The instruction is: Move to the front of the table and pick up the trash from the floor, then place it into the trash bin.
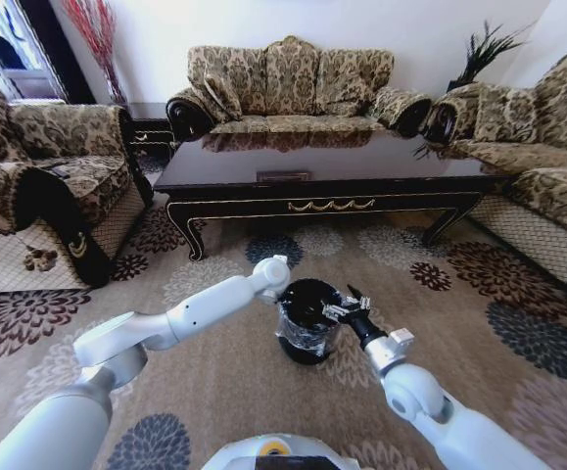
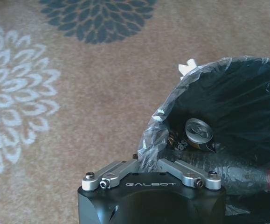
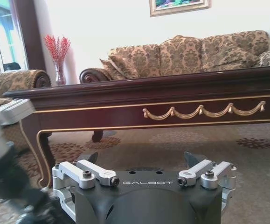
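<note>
Left gripper (image 2: 149, 164) fingers are shut on the trash bin (image 1: 306, 323) rim liner; can (image 2: 198, 131) and red-capped bottle (image 2: 246, 176) are lying inside, just beyond. Right gripper (image 3: 143, 159) fingers are spreading wide, empty, beside bin.

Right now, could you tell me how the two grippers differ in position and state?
The left gripper is shut on the trash bin liner at its rim; the right gripper is open and empty. The left sits at the bin's left side, the right at its right. Both hover low by the bin.
</note>
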You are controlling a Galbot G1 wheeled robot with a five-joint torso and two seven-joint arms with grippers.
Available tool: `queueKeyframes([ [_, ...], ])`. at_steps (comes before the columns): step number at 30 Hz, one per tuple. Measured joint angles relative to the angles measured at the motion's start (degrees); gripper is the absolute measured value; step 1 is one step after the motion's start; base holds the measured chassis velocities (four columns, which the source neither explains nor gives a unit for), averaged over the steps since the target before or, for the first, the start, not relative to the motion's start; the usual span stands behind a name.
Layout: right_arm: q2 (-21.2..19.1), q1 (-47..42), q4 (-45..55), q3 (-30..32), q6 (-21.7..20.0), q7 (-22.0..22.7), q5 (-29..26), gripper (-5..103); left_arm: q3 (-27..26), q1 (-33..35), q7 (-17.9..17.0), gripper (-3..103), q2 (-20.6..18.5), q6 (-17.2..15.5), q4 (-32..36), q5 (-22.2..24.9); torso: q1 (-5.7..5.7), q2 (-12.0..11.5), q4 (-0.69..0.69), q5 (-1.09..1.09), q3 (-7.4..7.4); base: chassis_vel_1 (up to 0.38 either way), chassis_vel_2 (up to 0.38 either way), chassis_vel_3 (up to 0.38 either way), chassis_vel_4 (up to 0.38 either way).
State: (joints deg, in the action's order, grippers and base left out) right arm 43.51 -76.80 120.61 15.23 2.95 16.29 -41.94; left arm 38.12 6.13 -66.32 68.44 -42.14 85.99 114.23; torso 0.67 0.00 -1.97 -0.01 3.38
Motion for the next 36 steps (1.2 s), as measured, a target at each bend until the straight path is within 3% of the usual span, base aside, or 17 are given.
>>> queueKeyframes([
  [11,0.3,2.3,-3.4,1.6,-1.0,0.3,-4.6,100,-3.0,1.9,0.6,0,-5.1,0.0,2.5,-1.7,0.0,0.0,0.0,0.0,0.0,0.0,0.0,0.0,0.0],
  [18,1.1,6.1,-12.0,0.5,-1.2,-0.4,-5.2,100,-5.7,3.4,0.8,0,-8.6,0.0,4.4,-1.4,0.0,0.0,-0.01,0.0,0.0,0.0,0.0,0.0,0.0],
  [26,2.6,13.3,-21.8,-3.2,-1.3,-1.1,-6.3,100,-10.4,7.4,1.0,0,-14.1,0.0,7.2,-1.2,0.0,0.0,0.01,0.0,0.0,0.0,0.0,0.0,0.0],
  [36,5.8,25.1,-37.7,-12.6,-1.3,-1.5,-7.4,100,-17.3,13.2,2.1,0,-21.0,0.0,9.0,-2.5,0.0,0.0,0.0,0.02,0.0,0.0,0.0,0.0,0.0],
])
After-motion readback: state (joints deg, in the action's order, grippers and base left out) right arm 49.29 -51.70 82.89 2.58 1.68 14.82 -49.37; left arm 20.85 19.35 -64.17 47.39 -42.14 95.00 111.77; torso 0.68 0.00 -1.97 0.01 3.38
